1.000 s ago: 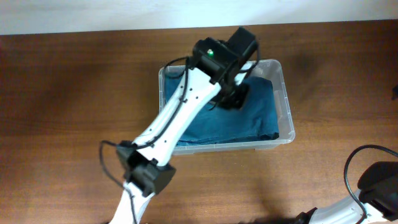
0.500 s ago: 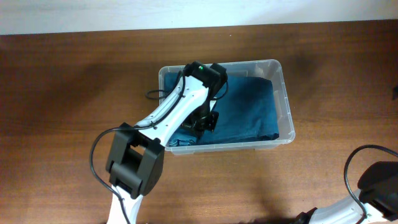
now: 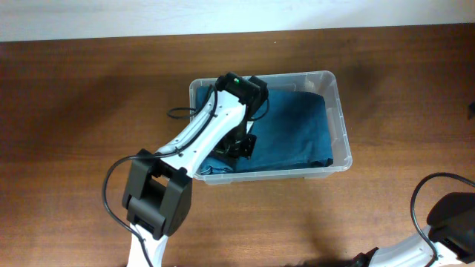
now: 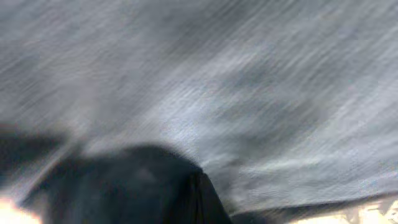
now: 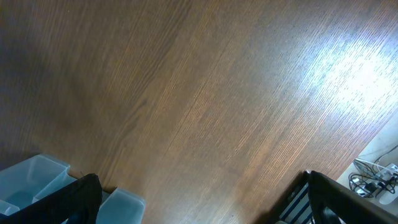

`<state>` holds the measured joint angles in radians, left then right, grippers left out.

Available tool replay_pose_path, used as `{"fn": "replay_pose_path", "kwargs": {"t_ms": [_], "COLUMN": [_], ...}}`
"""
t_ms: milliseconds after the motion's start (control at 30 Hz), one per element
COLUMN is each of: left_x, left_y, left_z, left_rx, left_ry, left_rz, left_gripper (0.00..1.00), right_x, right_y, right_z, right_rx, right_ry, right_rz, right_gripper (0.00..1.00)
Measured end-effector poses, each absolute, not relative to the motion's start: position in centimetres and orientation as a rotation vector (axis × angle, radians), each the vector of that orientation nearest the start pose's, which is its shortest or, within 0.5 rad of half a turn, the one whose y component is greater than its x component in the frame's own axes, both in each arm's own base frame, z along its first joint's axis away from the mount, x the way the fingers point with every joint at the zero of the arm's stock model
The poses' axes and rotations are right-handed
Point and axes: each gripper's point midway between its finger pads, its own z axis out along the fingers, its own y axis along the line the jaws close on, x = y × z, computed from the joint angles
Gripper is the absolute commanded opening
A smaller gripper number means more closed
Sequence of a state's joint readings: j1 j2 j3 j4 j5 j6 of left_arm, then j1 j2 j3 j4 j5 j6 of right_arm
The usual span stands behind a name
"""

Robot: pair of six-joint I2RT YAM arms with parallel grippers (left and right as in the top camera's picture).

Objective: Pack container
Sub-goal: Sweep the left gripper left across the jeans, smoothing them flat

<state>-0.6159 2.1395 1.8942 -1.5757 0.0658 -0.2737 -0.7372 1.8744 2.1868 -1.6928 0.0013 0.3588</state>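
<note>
The container (image 3: 341,111), a clear rectangular tub, stands at the table's middle with a folded dark blue cloth (image 3: 297,133) lying in it. My left gripper (image 3: 242,144) is down inside the tub's left part, pressed against the cloth. In the left wrist view the cloth (image 4: 249,81) fills the blurred frame and the dark fingers (image 4: 186,193) appear closed together. My right gripper (image 5: 202,199) is open and empty over bare wood. Only the right arm's base (image 3: 449,215) shows in the overhead view.
The brown wooden table (image 3: 89,111) extends around the tub. Pale blue plastic shapes (image 5: 37,180) sit at the lower left of the right wrist view. Cables (image 5: 373,180) lie past the table edge at lower right.
My left arm has swung from the tub's back middle toward its front left, and the gripper has gone lower onto the cloth. The right arm has not moved.
</note>
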Motion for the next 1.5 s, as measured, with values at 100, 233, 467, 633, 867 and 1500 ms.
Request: {"fn": "replay_pose_path", "kwargs": {"t_ms": [100, 233, 467, 633, 867, 1500], "left_x": [27.7, 27.9, 28.1, 27.2, 27.2, 38.0], "left_y": [-19.2, -17.4, -16.8, -16.3, -16.6, -19.0], "left_z": [11.2, 12.8, 12.9, 11.5, 8.5, 15.3], "left_rx": [0.529, 0.465, 0.436, 0.441, 0.437, 0.341], "left_ry": [3.369, 3.359, 3.363, 3.400, 3.398, 2.931], "left_rz": [0.182, 0.198, 0.200, 0.231, 0.196, 0.135], "left_gripper": [0.01, 0.01, 0.01, 0.01, 0.01, 0.01], "right_x": [26.6, 26.6, 26.6, 26.6, 26.6, 26.6], "right_y": [-24.2, -24.2, -24.2, -24.2, -24.2, -24.2], "right_z": [25.6, 25.6, 25.6, 25.6, 25.6, 25.6], "right_rx": [1.539, 1.539, 1.539, 1.539, 1.540, 1.539], "right_ry": [2.522, 2.522, 2.522, 2.522, 2.521, 2.522], "right_rz": [-0.055, -0.055, -0.055, -0.055, -0.055, -0.055], "right_gripper": [0.98, 0.99, 0.98, 0.98, 0.98, 0.98]}}
